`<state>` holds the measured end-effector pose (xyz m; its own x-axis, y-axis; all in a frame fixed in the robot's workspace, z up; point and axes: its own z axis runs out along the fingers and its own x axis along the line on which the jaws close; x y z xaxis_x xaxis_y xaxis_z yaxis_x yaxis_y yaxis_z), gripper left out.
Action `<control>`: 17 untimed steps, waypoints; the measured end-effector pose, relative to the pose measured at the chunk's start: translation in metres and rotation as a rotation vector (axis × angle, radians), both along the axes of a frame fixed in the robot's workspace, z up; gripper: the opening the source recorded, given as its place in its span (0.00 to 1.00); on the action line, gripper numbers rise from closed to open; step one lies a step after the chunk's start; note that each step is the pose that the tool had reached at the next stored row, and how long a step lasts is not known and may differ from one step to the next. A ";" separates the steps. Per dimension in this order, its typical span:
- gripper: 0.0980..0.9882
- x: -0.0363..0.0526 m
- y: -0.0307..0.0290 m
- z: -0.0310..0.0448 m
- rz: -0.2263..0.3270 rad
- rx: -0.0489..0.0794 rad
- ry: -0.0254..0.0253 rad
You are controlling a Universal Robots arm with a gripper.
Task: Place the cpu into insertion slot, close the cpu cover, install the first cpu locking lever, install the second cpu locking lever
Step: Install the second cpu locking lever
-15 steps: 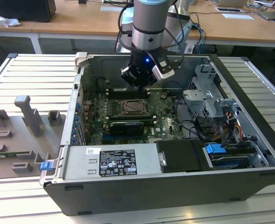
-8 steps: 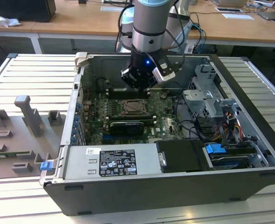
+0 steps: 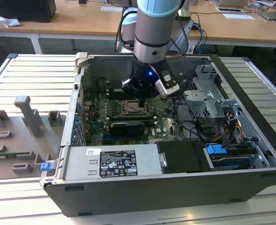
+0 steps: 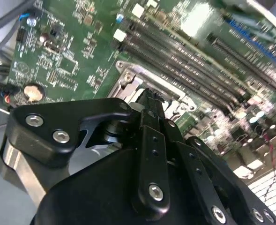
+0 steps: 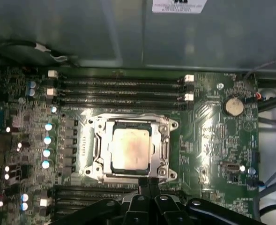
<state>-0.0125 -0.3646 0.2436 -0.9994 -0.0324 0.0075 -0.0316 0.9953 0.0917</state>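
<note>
In the first wrist view the cpu (image 5: pixel 130 147), a pale silver square, lies flat in the insertion slot (image 5: pixel 94 174) on the green motherboard. The cpu cover (image 5: pixel 164 149), a thin silver frame, lies down around the chip. My gripper (image 5: pixel 148 183) is shut, its two black fingers pressed together with nothing visible between them, at the socket's edge beside a bank of black memory slots. In the second wrist view the fingertips (image 4: pixel 152 99) stand just over the socket's metal rim (image 4: pixel 128 75). In the exterior view the gripper (image 3: pixel 140 99) hangs over the socket (image 3: pixel 130 108) inside the open computer case.
Long black memory slots (image 5: pixel 123 91) flank the socket. A coin cell (image 5: pixel 234 106) and cables (image 5: pixel 271 101) lie to one side. A black expansion card (image 3: pixel 127 127), the power supply (image 3: pixel 114 161) and a drive cage (image 3: pixel 208 96) crowd the case. Grey fixtures (image 3: pixel 27 115) stand at the exterior view's left.
</note>
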 end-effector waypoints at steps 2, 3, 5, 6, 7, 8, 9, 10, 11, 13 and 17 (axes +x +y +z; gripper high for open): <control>0.01 -0.0020 -0.0038 -0.0006 0.000 0.001 -0.0001; 0.01 -0.0047 -0.0050 -0.0009 0.000 0.002 0.0000; 0.01 -0.0085 -0.0064 -0.0011 0.000 0.003 -0.0001; 0.01 -0.0127 -0.0078 -0.0012 0.000 0.004 -0.0001; 0.01 -0.0166 -0.0099 -0.0014 0.000 0.005 -0.0001; 0.01 -0.0210 -0.0109 -0.0015 0.000 0.006 0.0000; 0.01 -0.0240 -0.0112 -0.0016 0.000 0.007 0.0000; 0.01 -0.0276 -0.0115 -0.0017 0.000 0.009 -0.0001; 0.01 -0.0331 -0.0123 -0.0022 0.000 0.013 0.0000; 0.01 -0.0360 -0.0130 -0.0037 0.000 0.024 0.0000; 0.01 -0.0376 -0.0157 -0.0145 0.000 0.036 0.0000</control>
<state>-0.0501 -0.3803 0.2291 -0.9995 -0.0324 0.0064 -0.0313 0.9914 0.1271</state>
